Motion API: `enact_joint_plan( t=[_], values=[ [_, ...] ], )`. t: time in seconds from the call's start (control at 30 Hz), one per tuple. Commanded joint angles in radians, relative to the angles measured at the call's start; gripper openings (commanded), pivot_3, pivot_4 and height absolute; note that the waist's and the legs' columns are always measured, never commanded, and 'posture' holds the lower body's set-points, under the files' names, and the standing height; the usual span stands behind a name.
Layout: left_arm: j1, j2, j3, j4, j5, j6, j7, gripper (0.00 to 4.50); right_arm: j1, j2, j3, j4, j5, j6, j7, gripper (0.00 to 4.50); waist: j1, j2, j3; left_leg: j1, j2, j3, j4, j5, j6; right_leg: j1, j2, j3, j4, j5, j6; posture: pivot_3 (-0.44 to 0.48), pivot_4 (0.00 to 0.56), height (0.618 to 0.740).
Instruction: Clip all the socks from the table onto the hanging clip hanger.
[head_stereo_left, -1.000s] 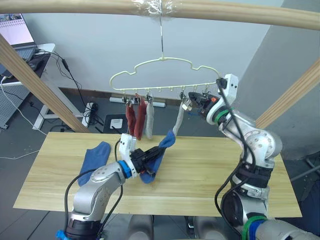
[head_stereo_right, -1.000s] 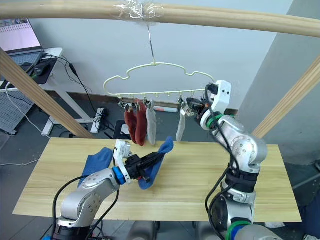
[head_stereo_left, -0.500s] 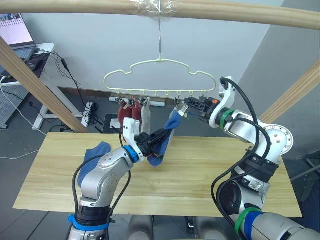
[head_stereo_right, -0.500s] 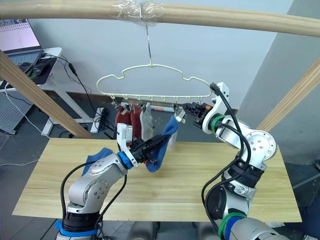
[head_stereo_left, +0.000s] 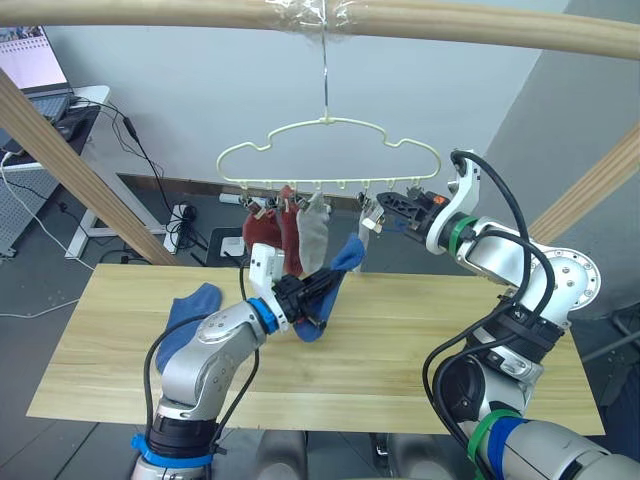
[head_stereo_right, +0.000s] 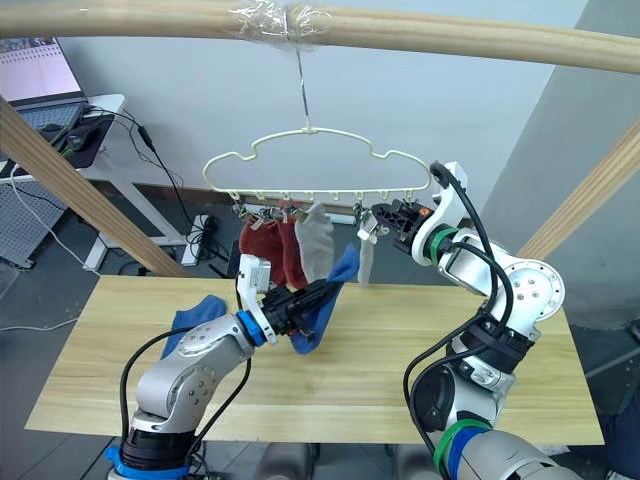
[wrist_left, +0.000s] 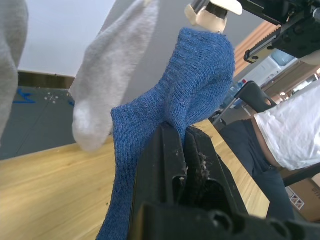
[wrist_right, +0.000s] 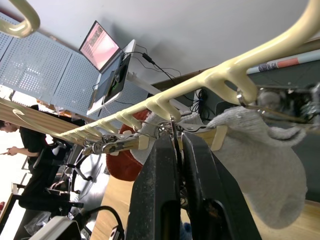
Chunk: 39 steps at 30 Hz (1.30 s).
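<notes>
The left hand (head_stereo_left: 305, 291) is clamped on a blue knitted ankle sock (head_stereo_left: 335, 275), lifting its top toward a small metal clip (head_stereo_left: 369, 212) on the thin pale yellow-green wire clip hanger (head_stereo_left: 330, 150). The right hand (head_stereo_left: 392, 204) is pinched together on that clip. A second blue sock (head_stereo_left: 186, 312) lies left on the light wooden tabletop (head_stereo_left: 420, 340). The hanger hangs free, so a push may swing it and the fabric miss the clip.

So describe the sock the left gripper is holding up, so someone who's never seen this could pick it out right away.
Start at the pale yellow-green clip hanger hanging from the wooden pole over the table. Just below its row of clips, the left gripper holds a blue sock up toward them. The red and grey socks beside it hang clipped, and the other blue sock lies flat on the table.
</notes>
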Motion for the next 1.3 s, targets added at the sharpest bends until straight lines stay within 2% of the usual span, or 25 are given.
enact_joint_plan(
  t=[0.03,0.43,0.63,0.87,1.13,1.23,1.3],
  values=[
    [-0.033,-0.018,-0.012,0.009,0.011,-0.039,0.004,0.03,0.021,0.099,-0.024,-0.018,-0.003,0.019,-0.048,0.0,-0.001,0.0,0.0,0.0,0.0,0.0,0.0,0.0,0.0,0.0,0.0,0.0,0.0,0.0,0.0,0.059,0.243,0.74],
    [-0.091,-0.038,-0.031,0.039,0.031,-0.058,-0.004,0.03,0.022,0.102,-0.031,-0.007,0.042,0.019,-0.085,0.0,-0.001,0.0,0.0,-0.001,0.0,0.0,-0.001,0.0,0.0,-0.001,0.0,0.0,-0.001,0.0,0.0,0.056,0.236,0.74],
    [-0.077,-0.011,-0.077,0.057,0.096,-0.102,-0.023,0.03,0.02,0.111,-0.036,-0.001,0.053,0.018,-0.097,0.0,-0.002,0.0,0.0,-0.001,0.0,0.0,-0.001,0.0,0.0,-0.001,0.0,0.0,-0.001,0.0,0.0,0.057,0.227,0.74],
    [-0.126,-0.059,-0.047,0.057,0.065,-0.104,0.001,0.03,0.021,0.107,-0.031,0.005,0.062,0.013,-0.106,0.0,-0.001,0.0,0.0,-0.001,0.0,0.0,-0.001,0.0,0.0,-0.001,0.0,0.0,-0.001,0.0,0.001,0.057,0.229,0.74],
    [-0.134,-0.065,-0.046,0.051,0.072,-0.117,-0.003,0.03,0.032,0.096,-0.008,0.015,0.08,-0.009,-0.109,0.0,-0.003,0.0,0.0,-0.001,0.0,0.0,-0.001,0.0,0.0,-0.001,0.0,0.0,-0.001,0.0,0.0,0.058,0.229,0.74],
    [-0.122,-0.056,-0.057,0.046,0.078,-0.117,-0.012,0.0,0.036,0.086,-0.003,0.02,0.101,-0.026,-0.104,0.81,-0.004,0.0,0.0,-0.001,0.0,0.0,-0.001,0.0,0.0,-0.001,0.0,0.0,-0.001,0.0,0.0,0.058,0.231,0.74],
    [-0.118,-0.051,-0.063,0.047,0.083,-0.118,-0.016,0.0,0.032,0.086,-0.015,0.025,0.12,-0.03,-0.105,1.6,-0.005,0.0,0.0,-0.001,0.0,0.001,-0.001,0.0,0.0,-0.002,0.0,0.001,-0.001,0.0,0.0,0.058,0.231,0.74]
  ],
)
